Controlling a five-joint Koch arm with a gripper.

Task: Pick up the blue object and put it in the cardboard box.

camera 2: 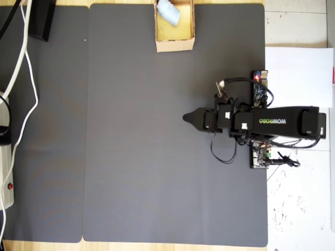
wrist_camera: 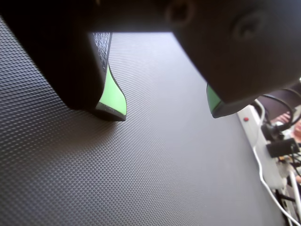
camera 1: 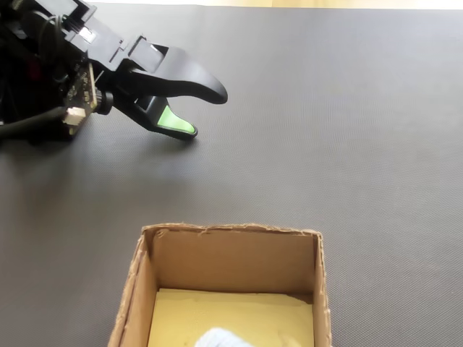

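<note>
The pale blue object (camera 2: 168, 11) lies inside the tan cardboard box (camera 2: 175, 45) at the top edge of the overhead view. In the fixed view only its whitish top (camera 1: 221, 338) shows, on the yellow floor of the box (camera 1: 231, 260). My gripper (camera 1: 206, 113) hovers low over the dark mat, well away from the box, with its jaws apart. In the wrist view the gripper (wrist_camera: 167, 113) shows two green pads (wrist_camera: 114, 96) with only bare mat between them. From above, the gripper tip (camera 2: 187, 118) points left, at mid-height on the mat's right side.
A dark textured mat (camera 2: 157, 157) covers the table. A white power strip (camera 2: 6, 183) and white cables (camera 2: 23, 78) lie off its left edge, also seen in the wrist view (wrist_camera: 256, 136). A black block (camera 2: 42, 18) sits top left. White paper (camera 2: 298, 73) lies behind the arm's base.
</note>
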